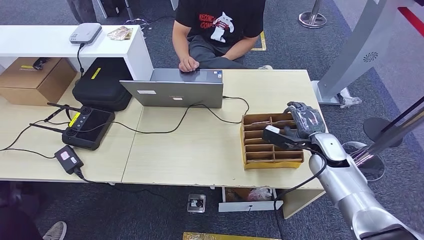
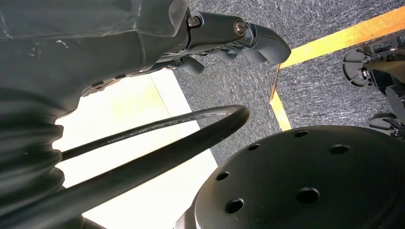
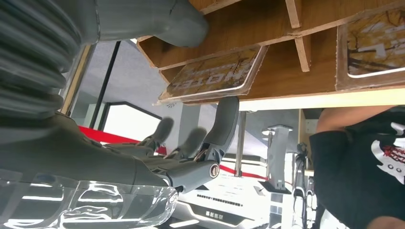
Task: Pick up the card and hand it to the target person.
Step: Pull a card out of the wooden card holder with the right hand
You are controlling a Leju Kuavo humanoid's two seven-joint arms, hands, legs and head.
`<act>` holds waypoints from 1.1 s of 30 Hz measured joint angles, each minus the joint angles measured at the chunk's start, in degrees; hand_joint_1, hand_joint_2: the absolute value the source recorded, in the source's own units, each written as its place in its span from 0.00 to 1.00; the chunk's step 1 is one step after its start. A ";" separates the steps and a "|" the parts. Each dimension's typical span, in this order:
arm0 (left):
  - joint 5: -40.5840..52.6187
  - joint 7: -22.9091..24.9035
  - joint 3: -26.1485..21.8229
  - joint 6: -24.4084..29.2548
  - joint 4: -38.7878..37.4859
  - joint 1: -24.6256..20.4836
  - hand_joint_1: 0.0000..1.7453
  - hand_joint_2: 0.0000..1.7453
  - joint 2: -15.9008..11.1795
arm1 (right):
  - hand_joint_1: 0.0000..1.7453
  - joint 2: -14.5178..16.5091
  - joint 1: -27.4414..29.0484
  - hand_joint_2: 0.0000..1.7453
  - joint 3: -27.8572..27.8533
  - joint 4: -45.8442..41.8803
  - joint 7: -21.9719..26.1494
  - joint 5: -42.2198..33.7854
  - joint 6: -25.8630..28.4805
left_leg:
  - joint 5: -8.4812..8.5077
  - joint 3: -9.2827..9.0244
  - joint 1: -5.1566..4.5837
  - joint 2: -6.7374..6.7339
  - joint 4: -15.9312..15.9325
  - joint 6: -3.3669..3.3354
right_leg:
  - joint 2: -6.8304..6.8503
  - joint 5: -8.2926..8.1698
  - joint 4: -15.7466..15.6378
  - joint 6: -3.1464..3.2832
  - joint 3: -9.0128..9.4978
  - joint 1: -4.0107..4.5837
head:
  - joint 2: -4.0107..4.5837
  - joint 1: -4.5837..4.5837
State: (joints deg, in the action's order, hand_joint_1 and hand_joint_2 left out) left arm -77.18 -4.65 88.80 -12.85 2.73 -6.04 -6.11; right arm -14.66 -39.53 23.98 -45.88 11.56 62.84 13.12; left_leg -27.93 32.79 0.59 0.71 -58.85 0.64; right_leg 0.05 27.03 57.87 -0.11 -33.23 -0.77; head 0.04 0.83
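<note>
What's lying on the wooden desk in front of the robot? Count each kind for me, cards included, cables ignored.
Laptop: 1
Remote controller: 1
Black case: 1
Cardboard box: 1
Power brick: 1
Divided tray: 1
Cards showing in tray: 2
Total: 8

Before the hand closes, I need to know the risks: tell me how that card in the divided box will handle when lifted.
The card looks thin and flat with rounded corners, so probably light and fairly stiff. Its printed face seems glossy, so it may slip between the right hand's fingers. It leans in the wooden tray, so it may catch on a divider.
</note>
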 joint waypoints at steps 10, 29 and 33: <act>-0.15 -0.01 -0.01 0.04 0.00 -0.01 0.00 1.00 0.02 | 0.70 0.39 -0.03 1.00 0.11 0.00 -0.01 0.02 -0.09 | 0.00 0.00 0.00 0.00 0.00 0.00 | 0.00 0.00 0.00 0.00 0.00 0.00 | 0.00 0.00; 0.62 0.19 0.01 0.02 0.00 -0.08 0.00 1.00 0.02 | 0.97 0.58 -0.07 1.00 0.11 -0.20 -0.05 -1.03 1.74 | 0.00 -0.02 0.00 -0.01 0.00 0.00 | -0.01 0.00 0.00 0.00 0.00 0.00 | 0.00 0.00; 0.62 0.19 0.00 0.02 0.00 -0.09 0.00 1.00 0.02 | 0.96 0.58 -0.07 1.00 0.11 -0.19 -0.08 -1.02 1.89 | 0.00 -0.01 0.00 -0.01 0.00 0.00 | -0.01 0.00 0.00 0.00 0.00 0.00 | 0.00 0.00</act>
State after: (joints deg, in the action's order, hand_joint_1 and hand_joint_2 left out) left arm -76.56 -4.46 88.80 -12.83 2.73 -6.13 -6.10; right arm -14.08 -39.60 24.09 -46.07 11.49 61.82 15.00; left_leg -27.93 32.77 0.59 0.71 -58.85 0.64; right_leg 0.04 27.03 57.87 -0.11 -33.23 -0.77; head 0.04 0.83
